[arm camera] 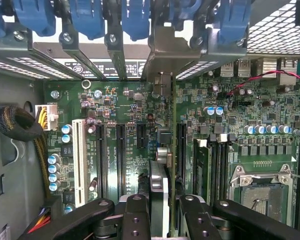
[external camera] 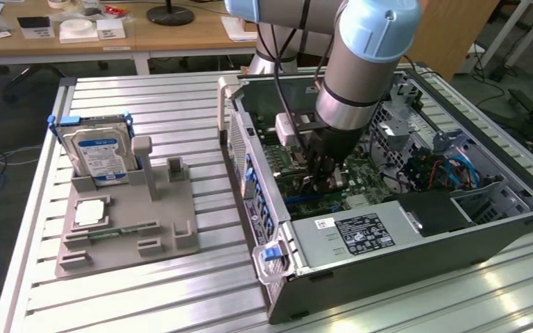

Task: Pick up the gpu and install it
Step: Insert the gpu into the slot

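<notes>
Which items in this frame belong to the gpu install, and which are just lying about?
In the job:
- gpu, held edge-on in the gripper over the motherboard
- open computer case

Lying about:
- hard drive upright in the grey parts holder
- small chip on that holder
- items on the desk behind

Thin dark gpu (arm camera: 162,192) edge-on, upright over green motherboard slots, silver bracket at case rear
</notes>
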Controlling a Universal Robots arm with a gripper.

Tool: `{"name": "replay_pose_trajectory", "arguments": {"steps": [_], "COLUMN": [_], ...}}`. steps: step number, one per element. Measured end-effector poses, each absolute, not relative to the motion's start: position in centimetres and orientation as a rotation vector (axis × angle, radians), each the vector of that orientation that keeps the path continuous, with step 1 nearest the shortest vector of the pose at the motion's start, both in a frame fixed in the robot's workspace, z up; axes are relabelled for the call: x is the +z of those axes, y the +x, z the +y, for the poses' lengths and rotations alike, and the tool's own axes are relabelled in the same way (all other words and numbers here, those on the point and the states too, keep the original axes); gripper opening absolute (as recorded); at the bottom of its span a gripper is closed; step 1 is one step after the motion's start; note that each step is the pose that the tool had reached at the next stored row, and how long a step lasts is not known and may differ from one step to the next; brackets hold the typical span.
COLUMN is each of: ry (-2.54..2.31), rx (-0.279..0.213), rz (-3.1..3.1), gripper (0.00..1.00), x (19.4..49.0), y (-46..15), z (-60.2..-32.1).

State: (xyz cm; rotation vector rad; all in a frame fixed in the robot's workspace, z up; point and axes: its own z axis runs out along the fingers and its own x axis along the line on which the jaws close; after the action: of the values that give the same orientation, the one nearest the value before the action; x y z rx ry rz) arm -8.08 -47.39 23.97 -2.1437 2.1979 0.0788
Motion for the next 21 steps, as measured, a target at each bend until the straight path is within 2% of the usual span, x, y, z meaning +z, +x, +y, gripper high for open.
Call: {"name": "replay_pose_trajectory", "arguments": {"steps": [21], "ry": [-2.151], "rx": [0.100], "rz": [2.208], "gripper": [0.27], "x": [23.88], "y": [-7.99], "z": [-47.39]}}
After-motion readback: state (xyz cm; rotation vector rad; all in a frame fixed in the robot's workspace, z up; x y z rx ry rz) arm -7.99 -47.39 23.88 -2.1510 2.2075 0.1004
